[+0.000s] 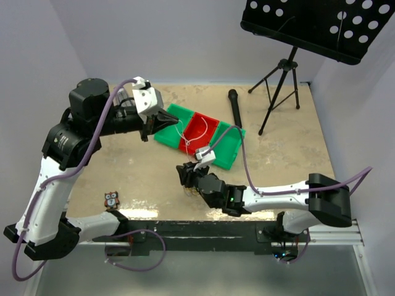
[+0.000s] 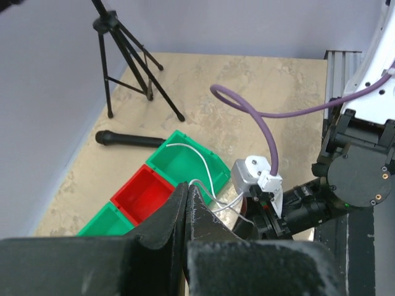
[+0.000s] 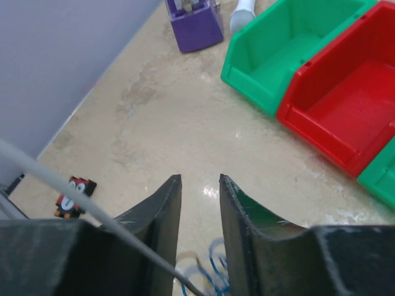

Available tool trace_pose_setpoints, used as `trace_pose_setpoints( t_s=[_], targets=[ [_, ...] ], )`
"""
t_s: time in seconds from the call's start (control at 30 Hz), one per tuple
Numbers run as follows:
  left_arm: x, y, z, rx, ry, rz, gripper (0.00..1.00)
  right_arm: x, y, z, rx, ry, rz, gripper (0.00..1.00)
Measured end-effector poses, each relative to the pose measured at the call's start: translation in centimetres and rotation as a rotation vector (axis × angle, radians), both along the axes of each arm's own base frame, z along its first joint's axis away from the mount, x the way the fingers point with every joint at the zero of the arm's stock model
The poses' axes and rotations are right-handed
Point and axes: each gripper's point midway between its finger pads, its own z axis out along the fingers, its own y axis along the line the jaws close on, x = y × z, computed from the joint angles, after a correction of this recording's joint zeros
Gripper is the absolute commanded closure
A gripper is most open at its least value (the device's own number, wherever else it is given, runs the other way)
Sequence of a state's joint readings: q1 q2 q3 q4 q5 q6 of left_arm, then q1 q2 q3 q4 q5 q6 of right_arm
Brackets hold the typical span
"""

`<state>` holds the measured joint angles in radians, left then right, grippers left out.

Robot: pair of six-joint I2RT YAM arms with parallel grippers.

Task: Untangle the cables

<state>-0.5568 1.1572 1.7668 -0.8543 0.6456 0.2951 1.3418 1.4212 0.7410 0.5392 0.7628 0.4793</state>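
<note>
Looking down the right wrist view, you see the right gripper (image 3: 200, 182) low over the desk (image 3: 154, 111), its jaws a narrow gap apart; the cables (image 3: 207, 274), blue and orange loops, lie on the desk just beneath it; your left gripper (image 2: 187, 191) is pinched tight on a white cable (image 2: 188, 145) that trails over a green bin (image 2: 176, 168).

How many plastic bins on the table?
3, touching in one row: green plastic bin at the top view's left, red plastic bin in the middle, second green bin at the right. None looks hidden.
</note>
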Motion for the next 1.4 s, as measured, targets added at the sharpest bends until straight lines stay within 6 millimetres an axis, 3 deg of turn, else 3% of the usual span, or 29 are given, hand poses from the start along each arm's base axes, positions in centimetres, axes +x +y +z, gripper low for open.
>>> trace_pose_setpoints(
  t_s=[0.2, 0.43, 0.57, 0.7, 0.93, 1.07, 1.17, 1.3, 1.4],
  targets=[
    [-0.5, 0.7, 3.7, -0.049, -0.087, 0.023, 1.0, -1.0, -0.7, -4.4, -0.025, 0.081, 0.027, 0.7],
    [0.3, 1.9, 7.0, -0.101, -0.181, 0.117, 1.0, -1.8, -0.6, -6.0, 0.003, 0.138, 0.054, 0.66],
    [1.5, 3.6, 10.8, -0.186, -0.296, 0.249, 1.0, -2.4, -0.9, -8.4, -0.023, 0.182, 0.065, 0.65],
    [1.6, 6.3, 16.3, -0.309, -0.436, 0.393, 1.0, -3.0, -1.7, -11.0, -0.063, 0.226, 0.071, 0.62],
    [0.6, 9.4, 21.2, -0.436, -0.568, 0.508, 1.0, -3.6, -2.3, -12.5, -0.067, 0.265, 0.064, 0.57],
    [1.2, 9.1, 20.6, -0.429, -0.565, 0.512, 1.0, -3.6, -2.5, -12.3, -0.071, 0.266, 0.061, 0.41],
    [2.9, 8.1, 17.4, -0.372, -0.512, 0.513, 1.0, -3.5, -2.5, -10.8, -0.068, 0.25, 0.063, 0.33],
    [5.8, 6.5, 12.0, -0.262, -0.427, 0.524, 1.0, -2.8, -1.6, -5.7, 0.003, 0.192, 0.062, 0.29],
    [7.8, 5.5, 8.4, -0.189, -0.368, 0.529, 1.0, -2.3, -1.3, -0.7, 0.082, 0.144, 0.049, 0.28]
  ],
)
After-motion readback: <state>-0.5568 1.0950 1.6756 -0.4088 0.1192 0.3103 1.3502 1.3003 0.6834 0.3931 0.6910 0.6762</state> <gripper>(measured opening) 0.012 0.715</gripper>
